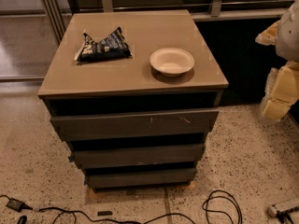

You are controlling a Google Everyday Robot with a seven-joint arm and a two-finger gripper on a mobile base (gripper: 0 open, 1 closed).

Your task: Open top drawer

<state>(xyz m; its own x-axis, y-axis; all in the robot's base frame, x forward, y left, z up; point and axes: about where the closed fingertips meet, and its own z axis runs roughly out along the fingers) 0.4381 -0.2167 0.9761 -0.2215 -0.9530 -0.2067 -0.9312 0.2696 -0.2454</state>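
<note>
The top drawer point(134, 124) is the widest dark grey-brown front of the cabinet, just under the tan cabinet top point(135, 80). It has no handle, and small pale scratches mark it right of centre. A dark gap runs between the cabinet top and the drawer's upper edge. None of its interior shows. My gripper point(279, 91), with pale yellow padding, is at the right edge of the view. It hangs in the air to the right of the cabinet, well above the cabinet top, and touches nothing.
A dark chip bag point(103, 46) and a white bowl point(172, 61) sit on the cabinet top. Two narrower drawer fronts point(138, 155) lie below the top drawer. Black cables point(140, 217) and a power strip point(282, 208) lie on the speckled floor in front.
</note>
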